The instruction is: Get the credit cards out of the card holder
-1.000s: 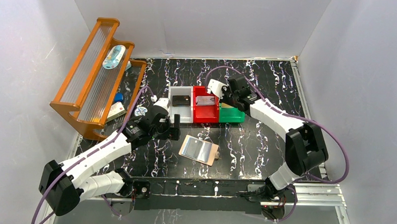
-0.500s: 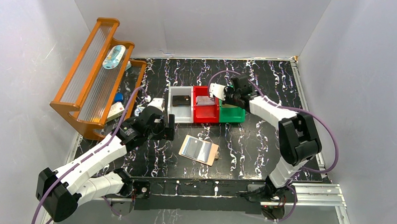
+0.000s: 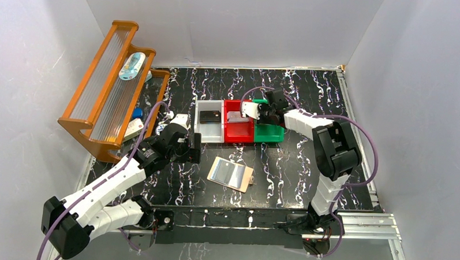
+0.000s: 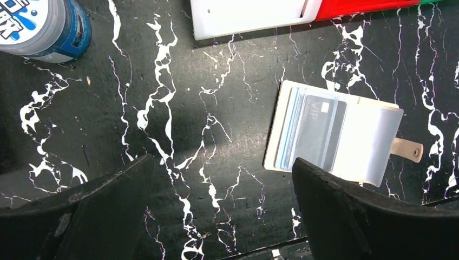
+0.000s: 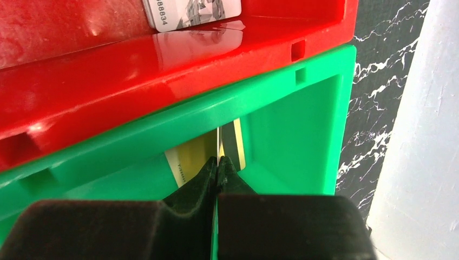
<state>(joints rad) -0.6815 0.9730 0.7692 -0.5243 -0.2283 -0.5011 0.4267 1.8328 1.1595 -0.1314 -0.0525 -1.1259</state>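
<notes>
Right wrist | right hand (image 5: 217,162) pinches card (image 5: 218,142) (edge-on) in green bin (image 5: 303,124) | left hand (image 4: 222,168) wide, empty

Seen only edge-on in the right gripper (image 5: 218,162), low in the green bin (image 5: 292,124): a thin card (image 5: 218,142), faces unreadable. Cropped by the top edge: printed card (image 5: 192,11) in the red bin (image 5: 162,59). Cropped at the left wrist view's corner: blue-rimmed container (image 4: 48,27). Tucked behind the dark card (image 4: 319,130) in the card holder (image 4: 379,151): pale card edges (image 4: 286,130), count unclear.
</notes>
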